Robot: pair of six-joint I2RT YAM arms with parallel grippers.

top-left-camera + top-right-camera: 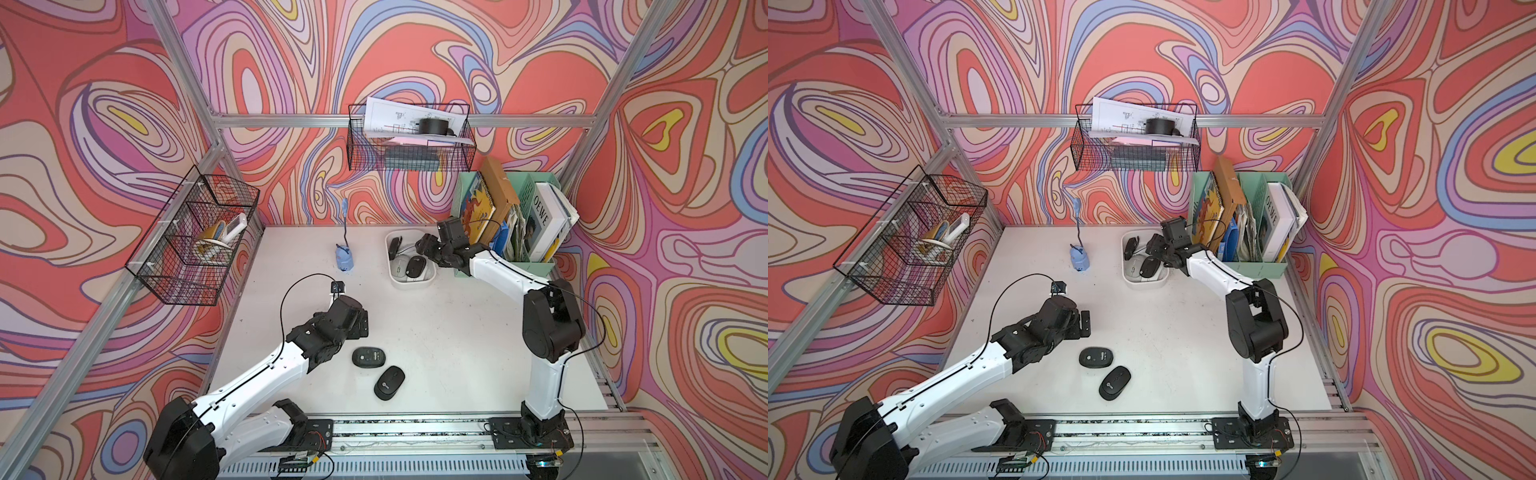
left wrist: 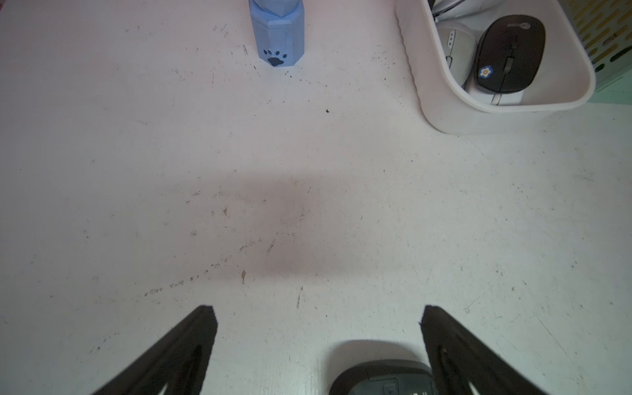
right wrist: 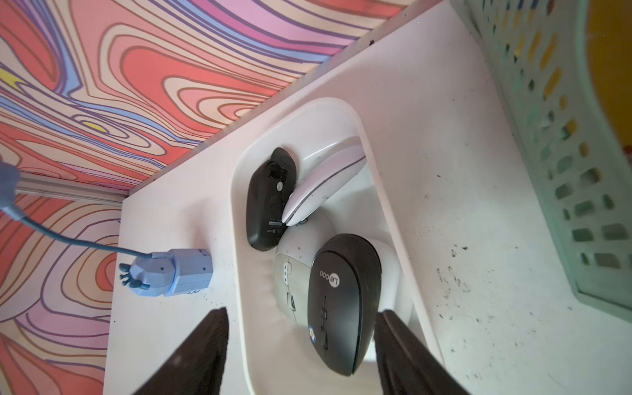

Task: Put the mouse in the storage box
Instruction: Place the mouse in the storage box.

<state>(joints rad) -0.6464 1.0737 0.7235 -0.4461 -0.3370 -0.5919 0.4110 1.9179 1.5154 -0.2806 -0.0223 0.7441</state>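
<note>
Mouse (image 3: 342,301) lies in the storage box (image 3: 239,222) on pale mice (image 3: 290,273), ungripped between the parted fingers of my right gripper (image 3: 302,311). My left gripper (image 2: 318,309) gapes wide, empty, an upturned black mouse (image 2: 383,376) beside one finger.

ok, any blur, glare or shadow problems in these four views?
Both top views: even light, sharp, no glare. Left wrist: a soft, broad shadow on the table, and the left gripper tips are slightly soft. Right wrist: the right gripper is blurred close to the lens, the black mouse is sharp with a legible logo, and the green organizer is soft at the frame edge.
</note>
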